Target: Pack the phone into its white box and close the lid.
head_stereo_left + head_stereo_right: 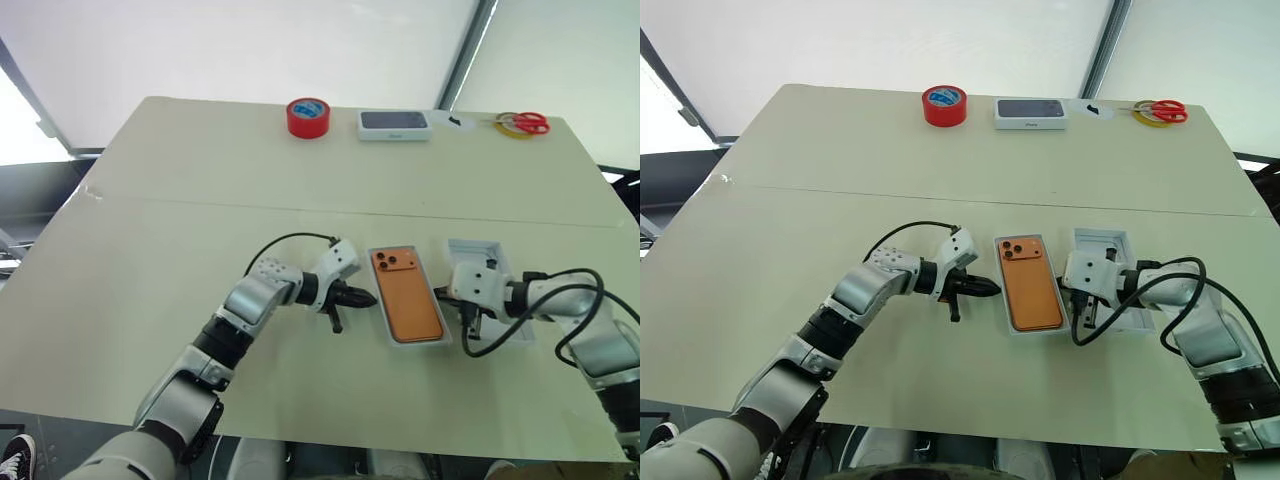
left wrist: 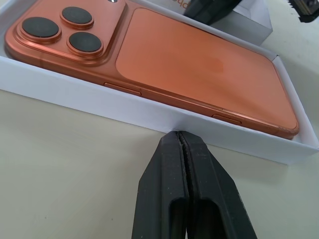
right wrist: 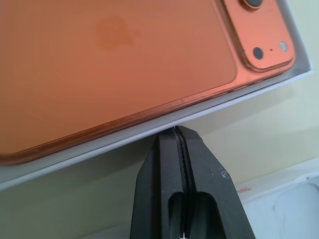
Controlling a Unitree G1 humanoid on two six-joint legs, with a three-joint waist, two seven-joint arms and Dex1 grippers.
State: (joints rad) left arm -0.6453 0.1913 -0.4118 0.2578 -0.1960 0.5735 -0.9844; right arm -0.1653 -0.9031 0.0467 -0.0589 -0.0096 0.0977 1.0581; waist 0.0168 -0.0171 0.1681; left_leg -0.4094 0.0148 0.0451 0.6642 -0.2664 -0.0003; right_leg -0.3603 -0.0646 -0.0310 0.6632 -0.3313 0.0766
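The left pincer (image 1: 358, 297), its two black fingers pressed together and pinching nothing, points rightward with its tip at the left long wall of the shallow white cardboard box (image 1: 384, 318). Inside that box lies the orange smartphone with rounded corners (image 1: 405, 295), back up, its raised three-lens camera block at the far end and its long axis running away from the robot. On the box's other long side sits the right pincer (image 1: 468, 315), likewise shut and empty, its tip at the wall. So the packed box lies squeezed between the two tips. Just right of the box, partly under the right arm, rests the shallow all-white cardboard lid (image 1: 478, 247), open side up. The closing step seems to turn on that lid: it lies to the right of the box, parallel to it, and the right arm is clearly the nearer; that arm's loose black cable (image 1: 520, 325) drapes across it and could snag. Along the pale tabletop's (image 1: 150, 300) far edge, well apart, stand a red tape roll (image 1: 308, 117), a white box printed with a dark phone picture (image 1: 394, 124) and red-handled scissors (image 1: 522, 123).
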